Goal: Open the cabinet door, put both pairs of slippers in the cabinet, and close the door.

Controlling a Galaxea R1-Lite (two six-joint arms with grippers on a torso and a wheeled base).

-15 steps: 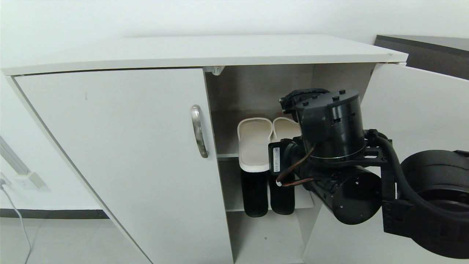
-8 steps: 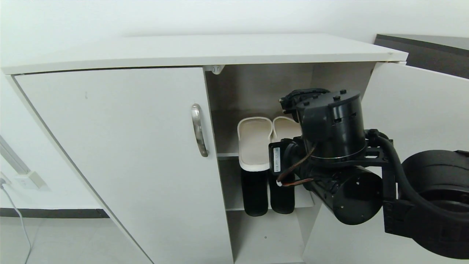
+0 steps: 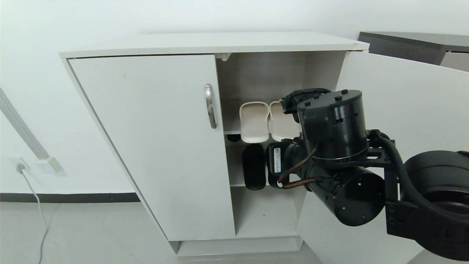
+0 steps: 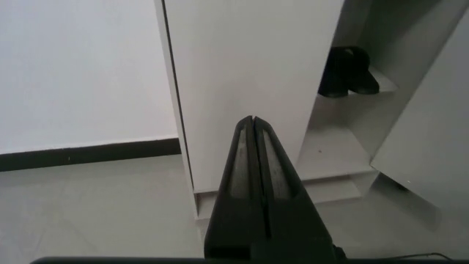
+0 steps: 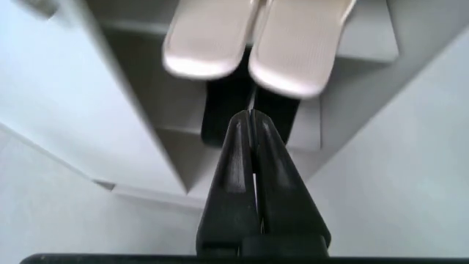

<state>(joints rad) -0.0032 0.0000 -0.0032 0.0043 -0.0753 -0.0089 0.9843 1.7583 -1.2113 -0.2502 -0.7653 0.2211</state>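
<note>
Right gripper (image 5: 251,114): fingers pressed together, holding nothing, positioned in front of the open side of the cabinet (image 3: 220,39). Left gripper (image 4: 251,121): fingers likewise closed and empty, facing the closed left door (image 3: 154,139). The white slippers (image 3: 254,121) lie on the upper shelf, the black slippers (image 3: 253,171) on the shelf below. The right door (image 3: 403,99) stands open.

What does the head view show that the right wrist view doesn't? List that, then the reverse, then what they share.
Head view adds: the cabinet top, the left door's metal handle, and a wall socket with its cable.
Right wrist view adds: the right tool, shut, pointing toward the shelves.
Shared: the white slippers on the upper shelf and the black slippers on the lower shelf.
</note>
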